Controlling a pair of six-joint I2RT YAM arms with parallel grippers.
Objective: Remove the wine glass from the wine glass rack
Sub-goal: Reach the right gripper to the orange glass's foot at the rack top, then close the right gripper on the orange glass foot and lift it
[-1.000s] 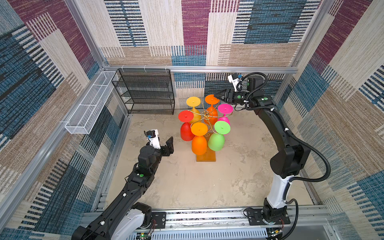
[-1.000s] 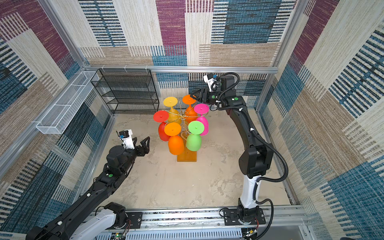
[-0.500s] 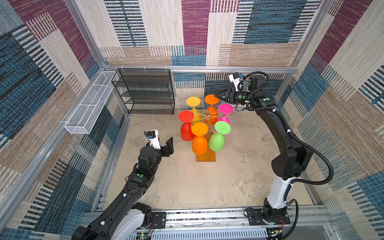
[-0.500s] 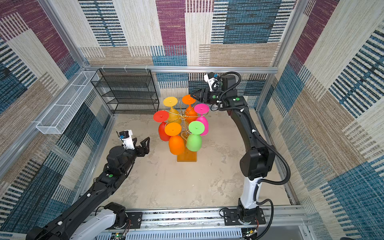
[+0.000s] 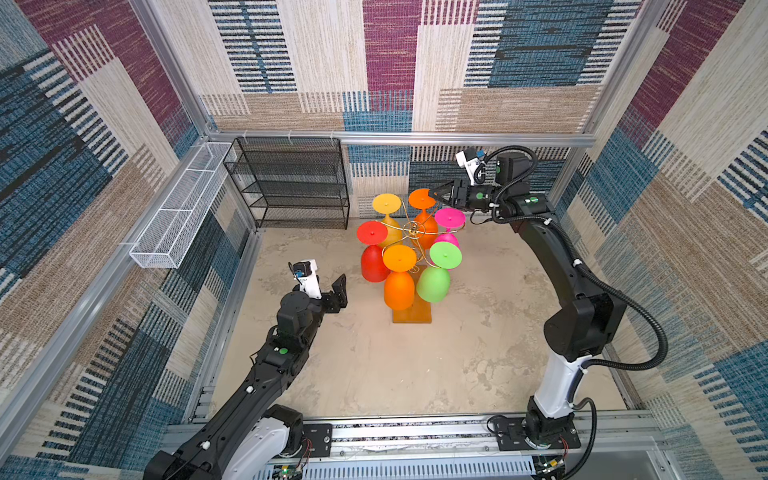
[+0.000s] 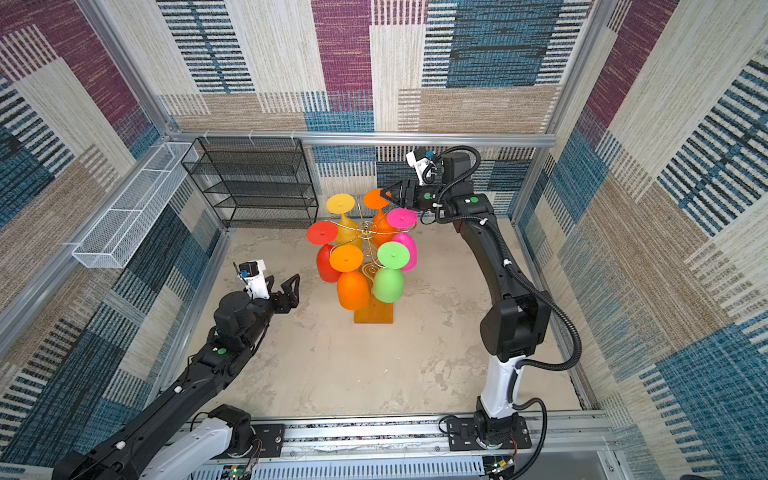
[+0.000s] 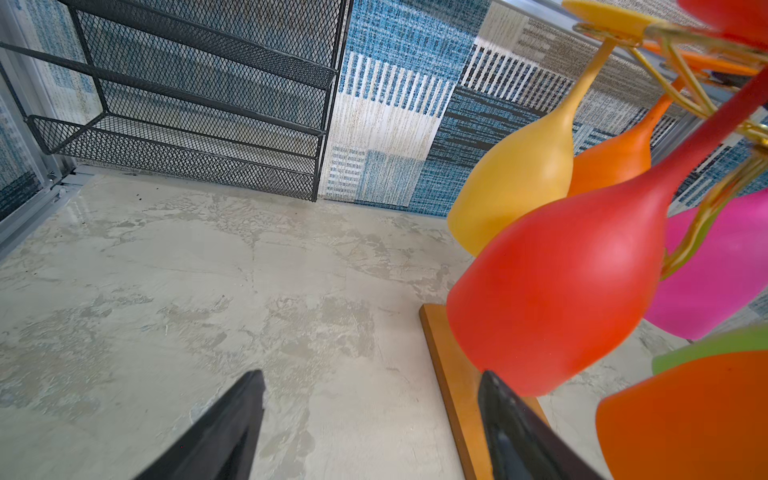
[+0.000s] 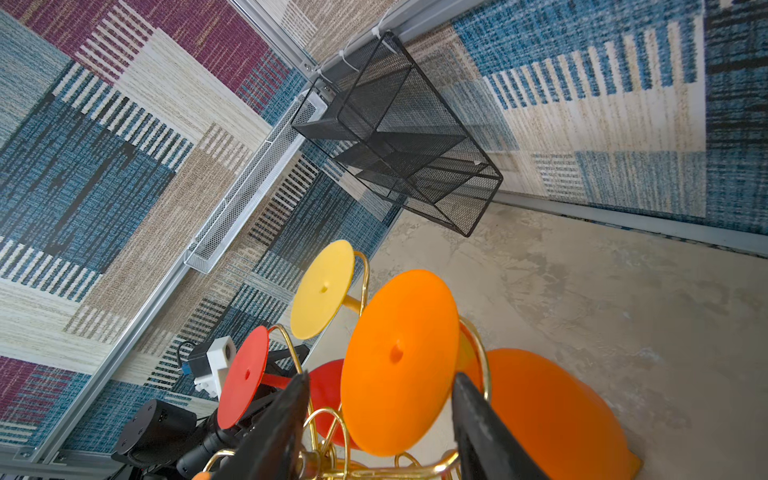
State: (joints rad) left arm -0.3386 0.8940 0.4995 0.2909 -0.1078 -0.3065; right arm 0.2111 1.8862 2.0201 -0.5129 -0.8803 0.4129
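1. the wine glass rack (image 5: pixel 412 227) stands on its wooden base near the middle of the desk (image 5: pixel 374 365). six coloured glasses hang from it bowl-down, each foot resting in a curled gold wire arm. by my reading, a glass has to slide out along its arm rather than lift straight up.
2. the rear orange wine glass (image 8: pixel 399 357) hangs on the arm nearest the back wall. its flat foot sits on top, which looks like the easiest part to reach past the crowded bowls.
3. the right hand (image 8: pixel 380 380) reaches in at foot height, half-spread, with one jaw on each side of that orange foot. gold wire shows between one finger and the disc, so i judge it is not clamped and holds nothing yet.
4. the left hand (image 6: pixel 283 286) is spread wide and empty, at the height of the bowls. it is near the red glass (image 7: pixel 561 282) but apart from it, probably kept out of the way or ready to steady the rack.
5. the step in hand looks like closing on the foot. the pink glass (image 5: pixel 449 218) hangs just beside it, so a crooked pull could knock that glass or rock the light wire frame.
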